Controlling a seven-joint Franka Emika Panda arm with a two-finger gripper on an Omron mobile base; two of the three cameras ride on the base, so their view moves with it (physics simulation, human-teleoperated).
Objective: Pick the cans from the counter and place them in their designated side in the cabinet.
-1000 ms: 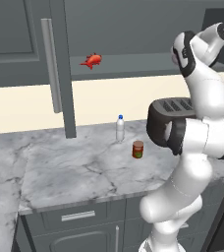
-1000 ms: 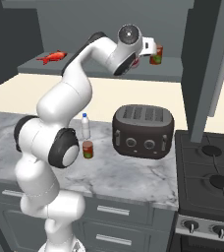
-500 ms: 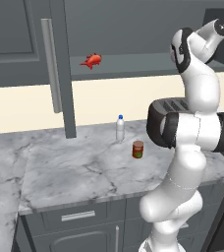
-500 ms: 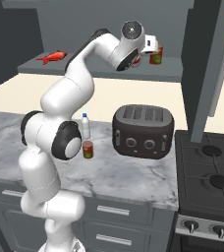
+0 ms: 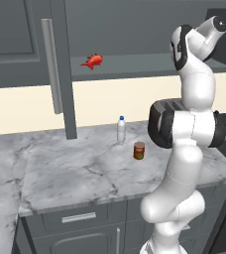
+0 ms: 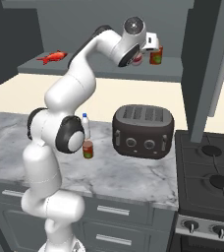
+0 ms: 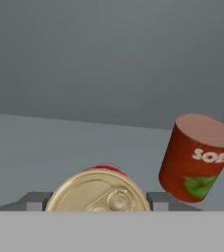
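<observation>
Grip: my gripper (image 7: 98,206) is clenched on the red can (image 7: 100,193); its gold pull-tab lid sits between my two finger tips, so I hold it by the sides and it stays level for setting down.
Reach: my hand is up at the cabinet shelf (image 6: 104,74), at its right end, seen from the right base view as the gripper (image 6: 142,55) poking in low over the board.
Neighbour: dark red can (image 7: 196,157) stands just ahead of my fingers and to one side, already on the shelf; I judge I am bringing mine in beside it, apart enough not to knock it.
Far side: red fish-like item (image 5: 92,61) lies well away at the other end, which suggests each side has its own kind.
Below: orange-red can (image 5: 139,150) and clear bottle (image 5: 121,129) remain down on the counter (image 5: 75,171).
</observation>
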